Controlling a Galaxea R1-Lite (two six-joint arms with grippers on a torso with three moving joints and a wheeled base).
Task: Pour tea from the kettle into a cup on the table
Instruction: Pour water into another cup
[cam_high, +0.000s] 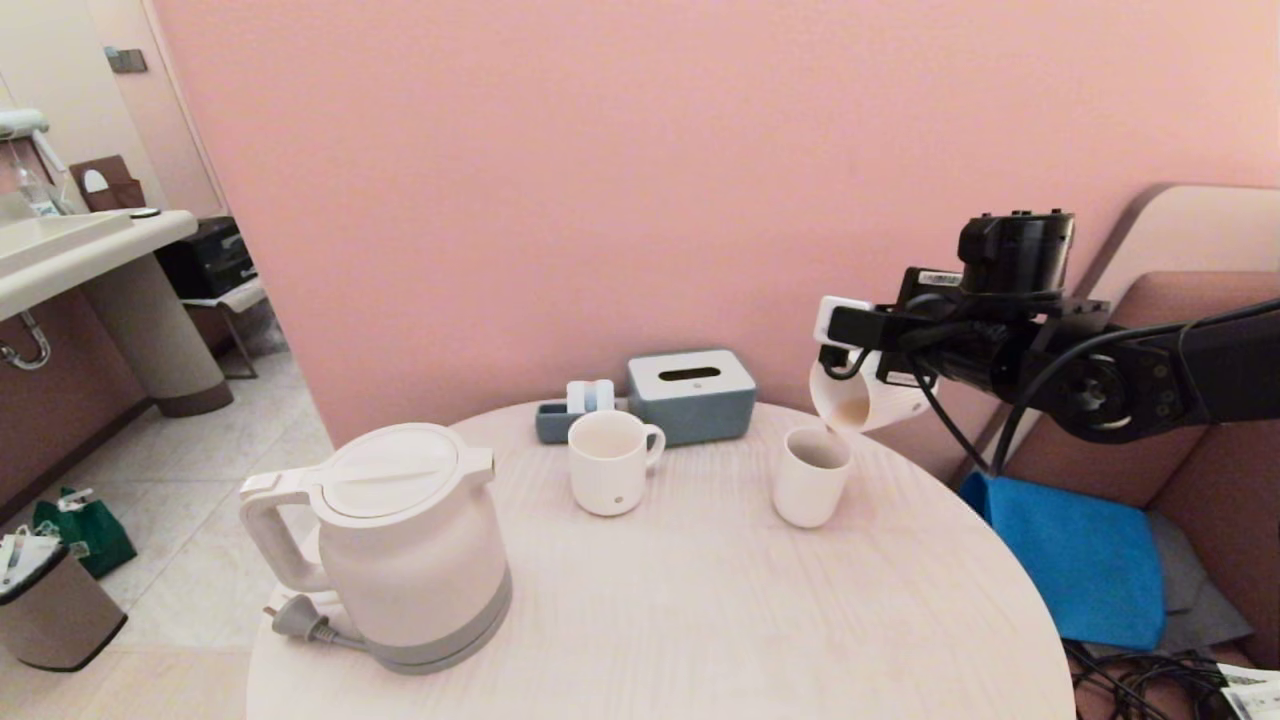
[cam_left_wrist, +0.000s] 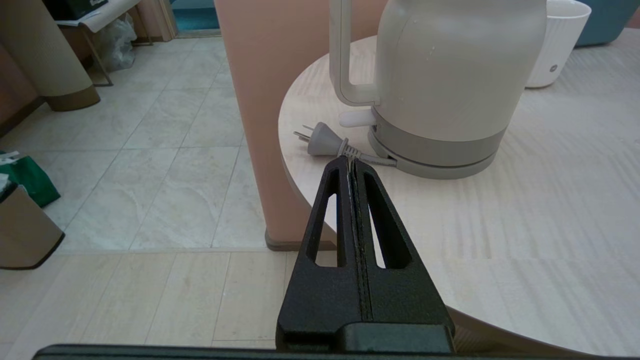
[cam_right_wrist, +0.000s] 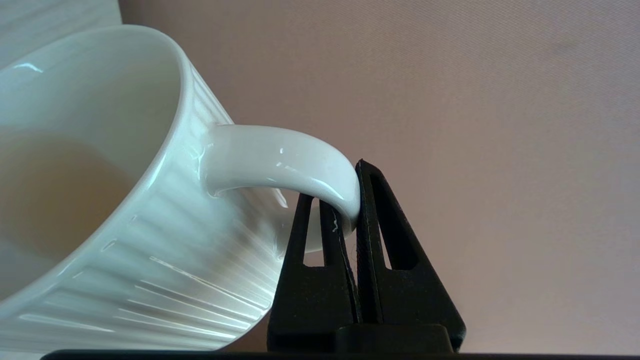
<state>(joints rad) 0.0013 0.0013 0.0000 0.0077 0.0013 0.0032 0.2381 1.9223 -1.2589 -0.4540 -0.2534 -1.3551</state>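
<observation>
Right tool (cam_right_wrist: 350, 200) is clamping the handle of a white ribbed ceramic mug (cam_high: 868, 400), holding it tipped above the round pale wood-grain counter (cam_high: 700, 600). Just below its lowered rim is standing a small slim white cup (cam_high: 811, 477); pale reddish-brown tea (cam_right_wrist: 50, 200) is lying inside the mug. Left tool (cam_left_wrist: 352, 165), fingers pressed together and holding nothing, is hanging near the large white plastic kettle with grey base band (cam_left_wrist: 440, 85), its tips just short of the grey plug (cam_left_wrist: 322, 141). A second ribbed white mug with a small grey mark (cam_high: 610, 462) is standing beyond the kettle.
</observation>
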